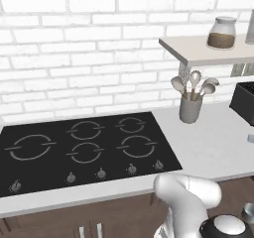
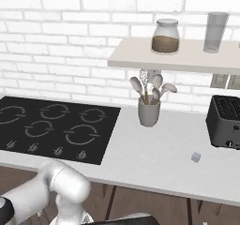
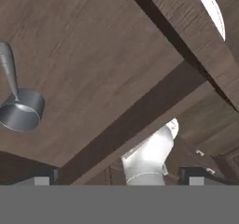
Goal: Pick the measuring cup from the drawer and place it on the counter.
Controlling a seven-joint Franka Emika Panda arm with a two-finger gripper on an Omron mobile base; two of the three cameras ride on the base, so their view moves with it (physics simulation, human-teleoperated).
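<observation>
Two dark fingers (image 3: 116, 181) stand wide apart, gripping nothing, aimed down into the wooden drawer (image 3: 93, 55). Measuring cup (image 3: 21, 111) lies off to their left, untouched. Above, the worktop (image 2: 159, 158) carries a utensil holder (image 2: 149, 111).

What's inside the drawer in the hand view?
The measuring cup lies on the drawer's wooden floor, its handle pointing toward the view's top left. Nothing else shows on the visible floor; the part beyond the view's edges can't be checked.

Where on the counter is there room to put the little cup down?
The widest bare stretch of counter lies between the black cooktop and the toaster, in front of the utensil holder. A small grey cube sits nearer the toaster, so that side is tighter.
</observation>
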